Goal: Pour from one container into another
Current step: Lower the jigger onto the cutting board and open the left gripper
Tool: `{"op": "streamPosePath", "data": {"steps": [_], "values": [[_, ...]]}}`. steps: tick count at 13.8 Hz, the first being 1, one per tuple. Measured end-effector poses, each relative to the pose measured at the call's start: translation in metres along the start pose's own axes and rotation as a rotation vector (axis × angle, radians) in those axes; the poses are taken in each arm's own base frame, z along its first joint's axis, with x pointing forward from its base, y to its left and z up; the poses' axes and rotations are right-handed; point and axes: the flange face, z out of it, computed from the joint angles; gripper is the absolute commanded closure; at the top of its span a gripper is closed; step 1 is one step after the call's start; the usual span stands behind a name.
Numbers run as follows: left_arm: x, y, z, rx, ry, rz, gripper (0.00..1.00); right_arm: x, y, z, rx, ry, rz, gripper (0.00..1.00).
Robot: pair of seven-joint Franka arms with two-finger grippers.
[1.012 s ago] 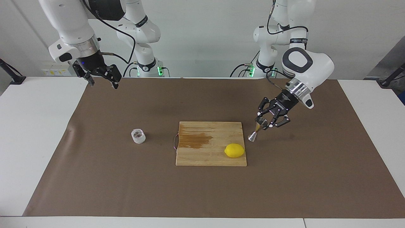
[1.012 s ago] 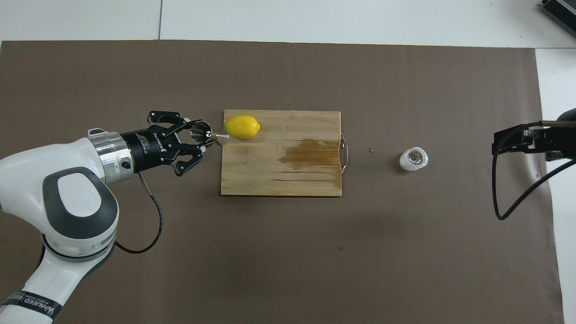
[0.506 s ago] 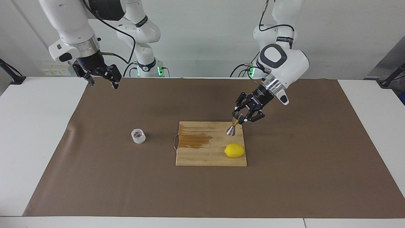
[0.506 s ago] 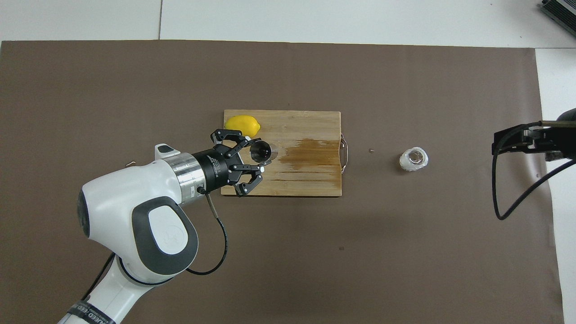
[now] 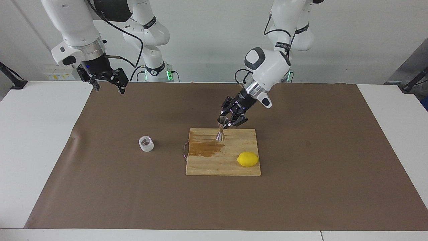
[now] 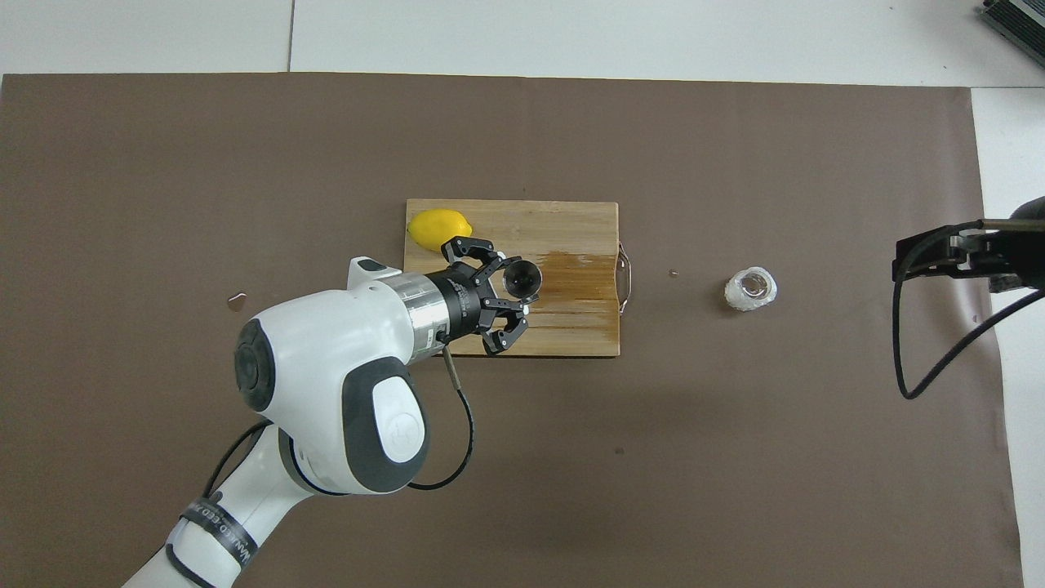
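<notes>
**Inspector A:** Largest first. The brown mat (image 5: 301,187) covers the table (image 5: 36,140). Any legible writing?

**Inspector B:** Print on the left arm's wrist band in the overhead view, but I cannot read it with certainty. The wooden cutting board (image 5: 230,169) lies under the left gripper (image 5: 224,124), with a dark wet stain (image 5: 205,148) below the gripper's tips.

**A:** Left arm's pose?

**B:** It reaches in slanted downward. Its fingertips are clamped on the upper cone of the jigger (image 5: 220,131), held near upright over the board.

**A:** View differences?

**B:** Overhead shows the jigger's open mouth (image 6: 522,278); facing shows its hourglass profile. The lemon (image 5: 248,159) lies on the board, near the gripper.

**A:** The glass cup (image 5: 146,144)?

**B:** On the mat, well apart from the left gripper, toward the right arm's end. The right gripper (image 5: 107,84) waits aloft over the mat's corner, fingers spread, holding nothing.
</notes>
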Motion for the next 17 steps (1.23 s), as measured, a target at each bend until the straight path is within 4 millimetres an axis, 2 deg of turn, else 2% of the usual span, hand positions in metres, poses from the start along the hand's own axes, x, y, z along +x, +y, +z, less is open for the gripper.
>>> {"op": "streamPosePath", "data": {"steps": [2,4,8,13,16,17], "values": [[-0.016,0.009,0.017,-0.018,0.032,-0.034,1.0,0.0,0.0,0.0,0.0,0.0,0.0,0.0],[-0.016,0.014,0.031,-0.022,0.042,-0.063,1.0,0.0,0.0,0.0,0.0,0.0,0.0,0.0],[-0.015,-0.006,0.058,-0.042,0.042,-0.098,1.0,0.0,0.0,0.0,0.0,0.0,0.0,0.0],[-0.015,-0.028,0.072,-0.016,0.057,-0.111,1.0,0.0,0.0,0.0,0.0,0.0,0.0,0.0],[-0.011,-0.036,0.076,-0.035,0.056,-0.102,0.88,0.0,0.0,0.0,0.0,0.0,0.0,0.0],[-0.009,-0.039,0.076,-0.054,0.05,-0.097,0.8,0.0,0.0,0.0,0.0,0.0,0.0,0.0]]}}
